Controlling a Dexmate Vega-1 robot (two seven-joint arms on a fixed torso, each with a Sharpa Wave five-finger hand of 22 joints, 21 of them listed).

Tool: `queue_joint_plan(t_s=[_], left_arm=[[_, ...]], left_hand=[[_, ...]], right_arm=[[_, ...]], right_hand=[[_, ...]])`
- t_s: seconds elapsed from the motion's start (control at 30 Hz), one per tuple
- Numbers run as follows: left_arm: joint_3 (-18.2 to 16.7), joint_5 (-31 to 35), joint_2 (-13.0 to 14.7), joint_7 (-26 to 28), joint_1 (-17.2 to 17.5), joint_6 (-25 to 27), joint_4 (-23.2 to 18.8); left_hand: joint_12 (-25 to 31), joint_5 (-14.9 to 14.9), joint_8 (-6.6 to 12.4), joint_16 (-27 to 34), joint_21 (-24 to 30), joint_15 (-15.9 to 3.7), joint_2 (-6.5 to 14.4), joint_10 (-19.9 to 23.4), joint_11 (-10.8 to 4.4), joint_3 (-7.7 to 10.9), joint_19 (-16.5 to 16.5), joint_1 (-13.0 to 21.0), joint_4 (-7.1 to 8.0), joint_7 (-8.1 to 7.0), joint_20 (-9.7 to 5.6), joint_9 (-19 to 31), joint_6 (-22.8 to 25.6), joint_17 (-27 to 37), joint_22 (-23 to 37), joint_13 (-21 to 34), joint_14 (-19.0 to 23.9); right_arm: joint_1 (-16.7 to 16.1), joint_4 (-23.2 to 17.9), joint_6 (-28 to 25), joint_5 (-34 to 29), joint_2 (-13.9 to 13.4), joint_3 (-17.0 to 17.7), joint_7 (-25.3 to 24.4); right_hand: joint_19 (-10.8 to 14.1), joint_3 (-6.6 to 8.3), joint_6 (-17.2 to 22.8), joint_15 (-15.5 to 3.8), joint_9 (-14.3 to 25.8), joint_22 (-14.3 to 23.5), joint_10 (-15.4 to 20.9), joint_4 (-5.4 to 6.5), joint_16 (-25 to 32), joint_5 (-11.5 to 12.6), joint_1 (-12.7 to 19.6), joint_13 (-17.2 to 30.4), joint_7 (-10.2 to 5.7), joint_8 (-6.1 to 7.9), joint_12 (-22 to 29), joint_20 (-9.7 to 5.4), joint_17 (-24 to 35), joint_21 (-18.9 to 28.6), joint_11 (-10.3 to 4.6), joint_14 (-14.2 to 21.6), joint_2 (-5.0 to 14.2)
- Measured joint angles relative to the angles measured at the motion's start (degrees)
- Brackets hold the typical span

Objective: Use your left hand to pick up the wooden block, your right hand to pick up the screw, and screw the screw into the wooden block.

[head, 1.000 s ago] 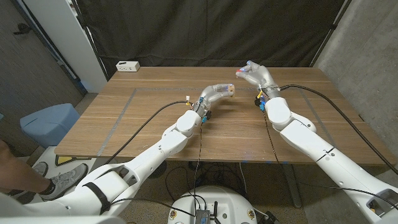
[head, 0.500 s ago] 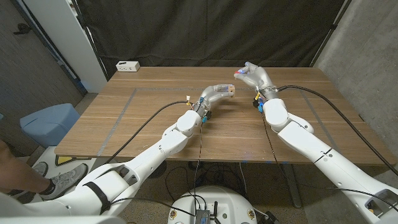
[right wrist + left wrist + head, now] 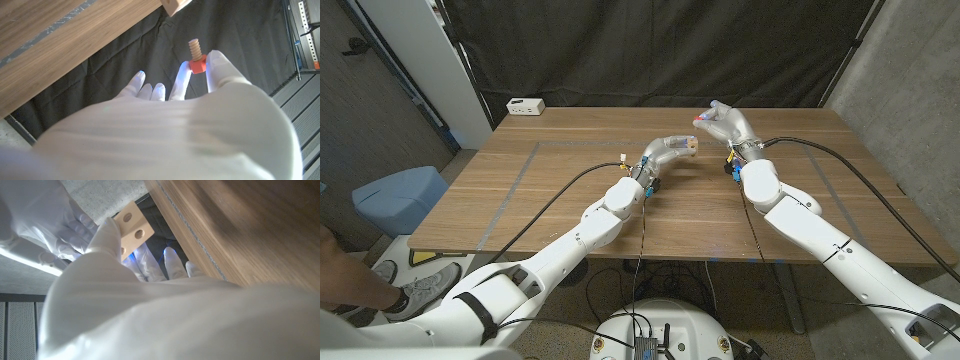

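My left hand [image 3: 672,148] holds the pale wooden block [image 3: 690,145] above the table's far middle. In the left wrist view the block [image 3: 131,226] shows three round holes, one partly hidden, and sits between the fingers of that hand [image 3: 100,255]. My right hand [image 3: 728,124] is raised just right of the block, pinching the screw [image 3: 701,120]. The right wrist view shows the screw [image 3: 196,57] with its red hex head and tan threaded shaft between thumb and a fingertip of the right hand [image 3: 165,115], its tip close to the block's corner [image 3: 176,6].
A white box [image 3: 525,105] sits at the table's far left corner. A dark curtain hangs behind the table [image 3: 570,190]. Cables run along both arms. A blue bin [image 3: 398,195] stands on the floor at the left, with a person's shoe near it.
My right hand has moved left toward the block with the screw. The left hand and block have stayed in place.
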Motion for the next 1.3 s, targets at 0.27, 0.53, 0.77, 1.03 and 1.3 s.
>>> queue_joint_plan(t_s=[0.27, 0.53, 0.77, 1.03, 1.3], left_arm=[[0.05, -0.02, -0.06, -0.07, -0.19, 0.08, 0.15], [0.08, -0.08, -0.07, -0.22, -0.25, 0.18, 0.22], [0.15, -0.10, -0.05, -0.32, -0.27, 0.27, 0.23], [0.18, -0.07, 0.10, -0.32, -0.27, 0.36, -0.13], [0.24, 0.07, 0.33, -0.18, 0.07, 0.58, -0.98]], left_hand=[[-0.11, -0.02, -0.03, 0.00, 0.00, 0.00, -0.01, 0.29, 0.15, -0.18, 0.00, 0.01, 0.18, 0.00, 0.00, 0.00, 0.00, 0.00, 0.00, 0.00, 0.00], [-0.11, 0.06, -0.02, 0.00, 0.00, 0.00, -0.01, 0.29, 0.15, -0.17, 0.00, 0.01, 0.17, 0.00, 0.00, 0.00, 0.00, 0.00, 0.00, 0.00, 0.00], [-0.11, 0.07, -0.02, 0.00, 0.00, 0.00, -0.01, 0.29, 0.15, -0.17, 0.00, 0.01, 0.17, 0.00, 0.00, 0.00, 0.00, 0.00, 0.00, 0.00, 0.00], [-0.25, 0.07, -0.02, 0.00, 0.00, 0.00, -0.01, 0.28, 0.14, -0.17, 0.00, 0.01, 0.16, 0.00, 0.00, 0.00, 0.00, 0.00, 0.00, 0.00, 0.00], [-0.33, 0.05, -0.03, 0.00, 0.00, 0.00, -0.01, 0.27, 0.13, -0.18, 0.00, 0.01, 0.15, 0.00, 0.00, 0.00, 0.00, 0.00, 0.00, 0.00, 0.00]], right_arm=[[0.24, 0.07, -0.19, -0.57, 0.13, -0.43, 0.36], [0.40, 0.49, -0.22, -1.20, 0.32, -0.89, 0.61], [0.48, 0.74, -0.41, -1.74, 0.49, -1.26, 0.62], [0.48, 0.86, -0.44, -2.23, 0.58, -1.50, 0.59], [-0.08, 0.60, -0.45, -2.61, 0.47, -1.50, 0.26]], right_hand=[[0.00, 0.00, 0.01, 0.00, -0.29, 0.00, 0.00, 0.00, 0.00, 0.00, 0.00, 0.00, -0.01, 0.00, 0.00, 0.00, 0.00, 0.00, 0.00, 0.00, 0.00], [0.01, 0.00, 0.22, 0.00, -0.46, 0.00, 0.21, 0.00, 0.00, 0.22, 0.00, 0.00, -0.22, 0.00, 0.02, 0.02, 0.00, 0.00, -0.21, 0.00, 0.00], [0.21, -0.20, 0.21, 0.31, -0.54, 0.00, 0.21, -0.20, 0.00, 0.21, 0.00, 0.00, -0.22, 0.24, 0.02, 0.21, 0.03, 0.00, -0.21, 0.31, 0.00], [0.21, -0.20, 0.43, 0.31, -0.50, 0.00, 0.42, -0.20, 0.00, 0.43, 0.00, 0.00, 0.00, 0.46, 0.03, 0.21, 0.14, 0.00, -0.42, 0.31, 0.00], [0.44, -0.20, 0.53, 0.00, -0.57, 0.00, 0.42, -0.21, 0.00, 0.43, 0.00, 0.00, 0.10, 0.46, 0.03, -0.02, 0.14, 0.00, -0.42, 0.63, 0.00]])
